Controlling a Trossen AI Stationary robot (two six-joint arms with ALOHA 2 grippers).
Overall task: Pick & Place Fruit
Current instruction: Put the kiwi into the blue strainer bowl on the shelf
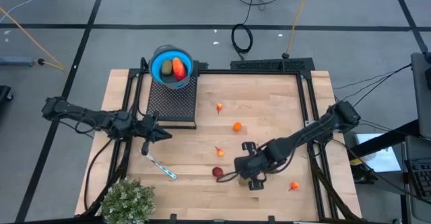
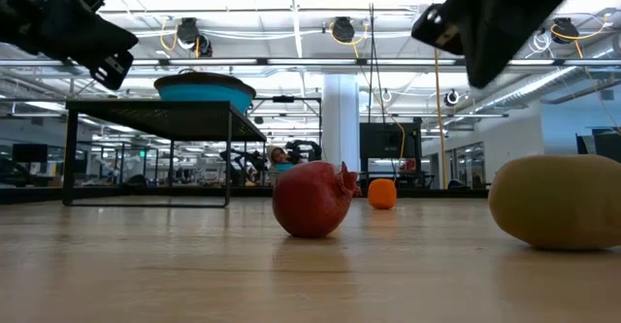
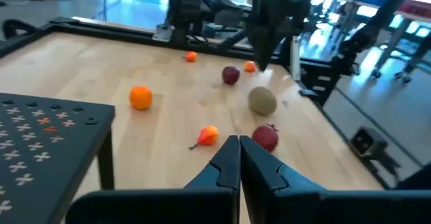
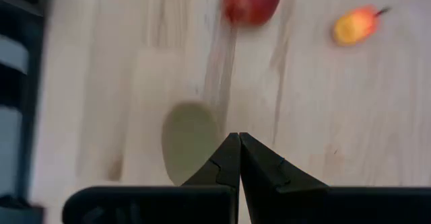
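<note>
Small toy fruit lies scattered on the wooden table: a dark red round [image 1: 217, 172], an orange ball [image 1: 237, 126], and small orange pieces [image 1: 220, 107] [image 1: 294, 185]. An olive-brown oval [image 4: 188, 140] lies just beside and below my right gripper [image 4: 239, 138], which is shut, tilted down and held above the table. My left gripper [image 1: 168, 136] is shut and points level toward the table's right, next to the black stand [image 1: 172, 99]. On that stand sits a blue bowl [image 1: 172, 66] holding an olive piece and a red-orange piece.
A thin blue-and-white stick [image 1: 160, 165] lies near the left gripper, and a bushy green plant [image 1: 128, 200] stands at the near left corner. A black frame [image 1: 306, 96] borders the table's far and right sides. Bare wood lies between the stand and the fruit.
</note>
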